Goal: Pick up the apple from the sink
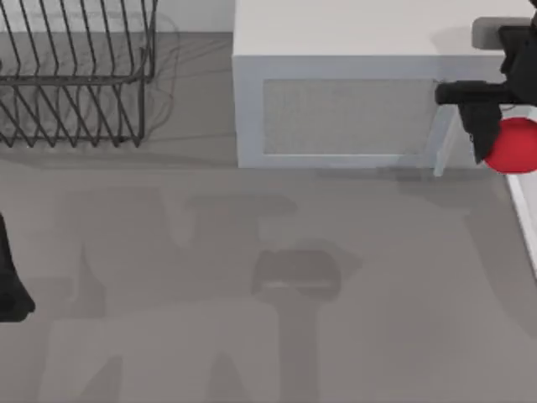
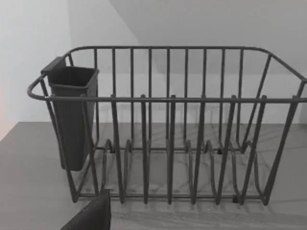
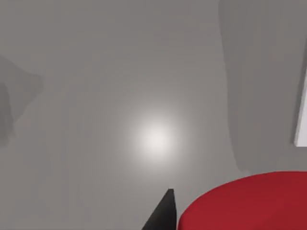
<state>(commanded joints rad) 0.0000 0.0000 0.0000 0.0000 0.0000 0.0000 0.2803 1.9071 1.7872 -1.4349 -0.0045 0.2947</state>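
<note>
The apple (image 1: 518, 149) is a bright red ball at the top view's far right edge, just right of the microwave's front corner. My right gripper (image 1: 503, 138) reaches in from the upper right, one dark finger (image 1: 478, 134) lying against the apple's left side, and appears shut on it. In the right wrist view the apple (image 3: 249, 203) sits very close, with a dark fingertip (image 3: 163, 213) beside it and grey surface beyond. The sink shows as a white rim (image 1: 527, 210) below the apple. My left arm (image 1: 10, 285) is parked at the left edge.
A white microwave (image 1: 336, 92) stands at the back centre, right beside the right gripper. A dark wire dish rack (image 1: 75, 75) stands at the back left; the left wrist view faces this rack (image 2: 168, 124) and its dark utensil cup (image 2: 72, 115).
</note>
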